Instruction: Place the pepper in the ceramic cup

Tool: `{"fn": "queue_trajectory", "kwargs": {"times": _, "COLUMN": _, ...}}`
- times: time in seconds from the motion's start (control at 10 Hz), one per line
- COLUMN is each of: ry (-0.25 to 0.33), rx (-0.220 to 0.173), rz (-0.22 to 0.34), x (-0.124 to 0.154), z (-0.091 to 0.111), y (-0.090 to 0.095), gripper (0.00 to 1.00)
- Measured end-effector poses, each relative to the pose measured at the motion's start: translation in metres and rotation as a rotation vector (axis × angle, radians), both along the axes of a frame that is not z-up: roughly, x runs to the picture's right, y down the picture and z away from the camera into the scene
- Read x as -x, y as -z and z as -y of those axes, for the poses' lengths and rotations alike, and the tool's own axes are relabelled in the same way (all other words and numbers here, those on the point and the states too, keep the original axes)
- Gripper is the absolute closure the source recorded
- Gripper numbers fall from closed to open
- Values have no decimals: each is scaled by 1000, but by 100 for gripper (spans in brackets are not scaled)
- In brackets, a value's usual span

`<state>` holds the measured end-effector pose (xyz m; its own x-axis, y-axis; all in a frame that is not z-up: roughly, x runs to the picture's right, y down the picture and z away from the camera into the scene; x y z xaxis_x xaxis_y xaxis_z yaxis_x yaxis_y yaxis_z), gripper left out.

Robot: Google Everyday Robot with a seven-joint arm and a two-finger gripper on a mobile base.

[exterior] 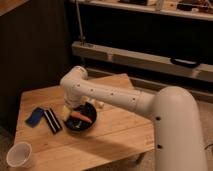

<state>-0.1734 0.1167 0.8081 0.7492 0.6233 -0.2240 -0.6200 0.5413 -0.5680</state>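
The pepper (pixel 81 118), small and orange-red, lies inside a black bowl (pixel 91 111) near the middle of the wooden table. The ceramic cup (pixel 20 155) is white and stands upright at the table's front left corner, far from the bowl. My white arm reaches in from the right and bends down over the bowl. The gripper (pixel 71 106) hangs at the bowl's back left rim, largely hidden by the wrist. It stands open and holds nothing. It sits just above and left of the pepper.
A blue flat object (pixel 35 117) and a black striped one (pixel 52 120) lie left of the bowl. A pale yellowish item (pixel 99 104) peeks out behind the bowl. The table (pixel 115 135) ends close in front and at the left. A dark shelf unit stands behind.
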Motion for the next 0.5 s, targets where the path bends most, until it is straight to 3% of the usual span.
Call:
{"fn": "queue_trajectory", "kwargs": {"times": 0.2, "ry": 6, "rx": -58, "rz": 31, "x": -1, "z": 0, "y": -7, "gripper": 20}}
{"fn": "queue_trajectory", "kwargs": {"times": 0.5, "ry": 34, "rx": -72, "rz": 41, "x": 4, "z": 5, "y": -18, "gripper": 20}}
